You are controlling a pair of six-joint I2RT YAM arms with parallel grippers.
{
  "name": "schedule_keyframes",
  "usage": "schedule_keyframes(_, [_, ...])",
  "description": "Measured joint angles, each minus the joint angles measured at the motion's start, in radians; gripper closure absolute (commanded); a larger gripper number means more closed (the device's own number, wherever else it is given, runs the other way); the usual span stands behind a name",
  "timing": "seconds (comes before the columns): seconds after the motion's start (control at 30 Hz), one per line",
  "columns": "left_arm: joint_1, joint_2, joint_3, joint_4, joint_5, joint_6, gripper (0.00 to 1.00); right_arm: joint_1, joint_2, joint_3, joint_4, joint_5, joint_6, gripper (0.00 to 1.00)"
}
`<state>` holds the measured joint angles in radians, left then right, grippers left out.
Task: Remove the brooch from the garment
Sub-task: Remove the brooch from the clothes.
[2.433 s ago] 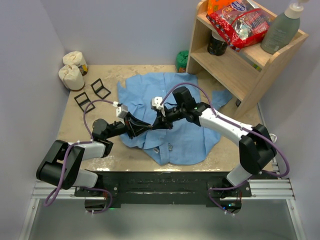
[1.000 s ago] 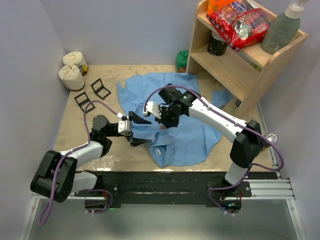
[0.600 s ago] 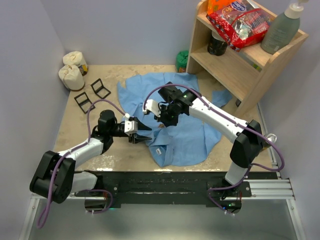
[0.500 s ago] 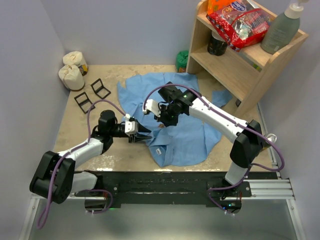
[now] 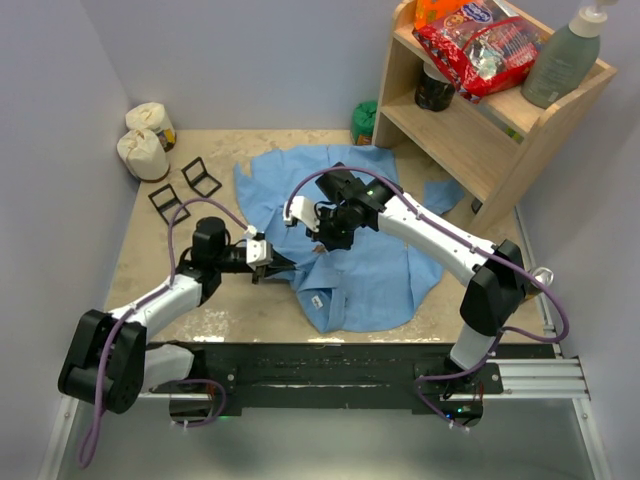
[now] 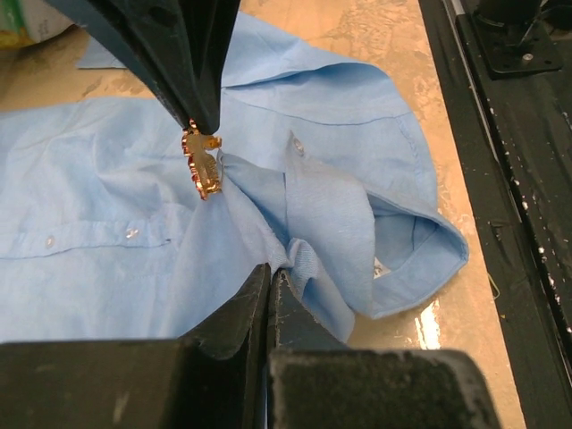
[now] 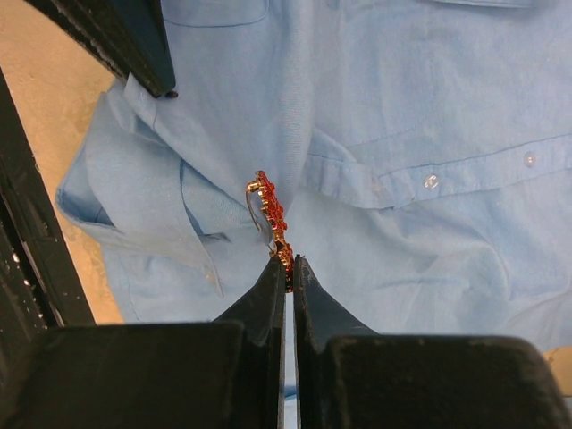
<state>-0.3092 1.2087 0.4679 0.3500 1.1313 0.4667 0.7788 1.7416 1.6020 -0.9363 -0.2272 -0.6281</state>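
Observation:
The light-blue shirt (image 5: 375, 275) lies spread on the table. My right gripper (image 5: 322, 240) hangs over its middle, shut on a small red and gold brooch (image 7: 271, 219). In the right wrist view the jaws (image 7: 291, 262) pinch the brooch's lower end and its thin pin wire shows. In the left wrist view the brooch (image 6: 202, 165) hangs from the right fingers (image 6: 183, 63) against a raised ridge of the shirt (image 6: 349, 134). My left gripper (image 5: 272, 267) is shut on a fold of the shirt near its collar (image 6: 270, 268).
A wooden shelf (image 5: 470, 130) with a red snack bag (image 5: 480, 45) and a bottle (image 5: 562, 60) stands at the back right. Two white sacks (image 5: 145, 140) and two black stands (image 5: 185, 185) are at the back left. A black rail (image 5: 330, 360) runs along the front.
My left gripper has closed, holding the shirt fold. My right gripper has shifted to the right with the brooch. The shirt between them is pulled taut.

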Motion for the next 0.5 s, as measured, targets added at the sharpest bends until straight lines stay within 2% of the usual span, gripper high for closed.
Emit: schedule_keyframes(0.5, [0.111,-0.045,0.006,-0.159,0.072,0.122,1.00,0.000,-0.010,-0.032,0.062,-0.003,-0.027,1.00])
